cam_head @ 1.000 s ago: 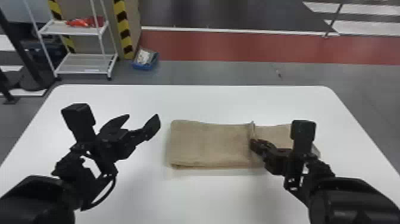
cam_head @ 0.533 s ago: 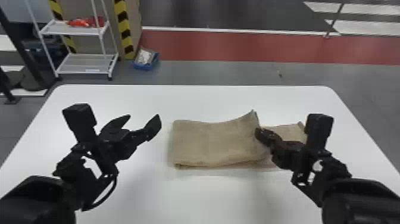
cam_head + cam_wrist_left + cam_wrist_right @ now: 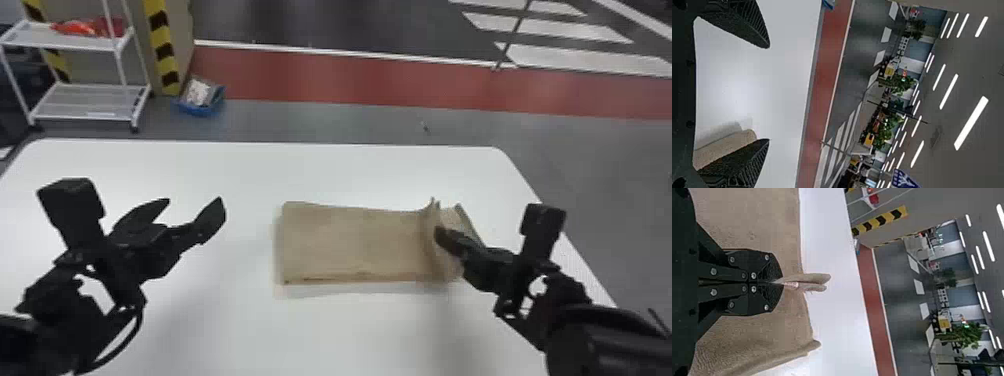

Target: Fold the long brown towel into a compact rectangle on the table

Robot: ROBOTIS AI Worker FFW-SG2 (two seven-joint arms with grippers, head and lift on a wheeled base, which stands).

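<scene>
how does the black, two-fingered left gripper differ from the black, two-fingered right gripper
The left gripper is spread open; the right gripper is closed. The left gripper is empty over the flat white table; the right gripper pinches a raised fold of the long brown towel. Both are black and two-fingered.

Head view turned right; brown towel (image 3: 350, 242) shifted left.
</scene>
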